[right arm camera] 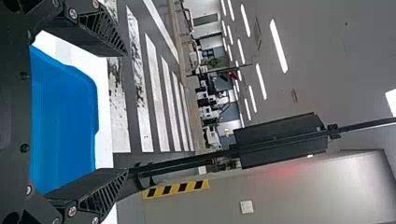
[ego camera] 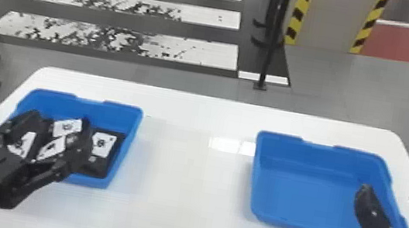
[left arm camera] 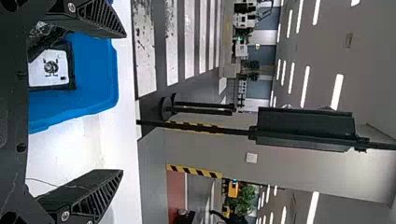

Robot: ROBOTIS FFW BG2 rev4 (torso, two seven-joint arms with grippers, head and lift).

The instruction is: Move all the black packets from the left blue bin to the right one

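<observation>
Inspecting the flat black packets with white labels (ego camera: 102, 144), I find them inside the left blue bin, a shallow rectangular tub (ego camera: 119, 114). One lies flat by the bin's right wall; the others are bunched to its left, partly covered by my hand, so I give no count.

My left end effector (ego camera: 60, 119) is over that bin, its two fingers spread wide and gripping nothing. Whether either finger touches a packet, I cannot tell. My right end effector (ego camera: 391, 192) is at the outer side of the right blue bin (ego camera: 304, 194), fingers likewise parted, without load.

Both bins stand on the white worktop (ego camera: 188, 183), well apart.

Assessment: the step in hand is the first pick, with the transfer at its outset. The next move calls for lowering the left fingers astride a single packet, closing on its edges, then lifting above the rim before travelling right. Risk noted: the bunched packets overlap, so two might come up together, or one slip out. The flat one by the wall leaves little room for a finger on that side.
</observation>
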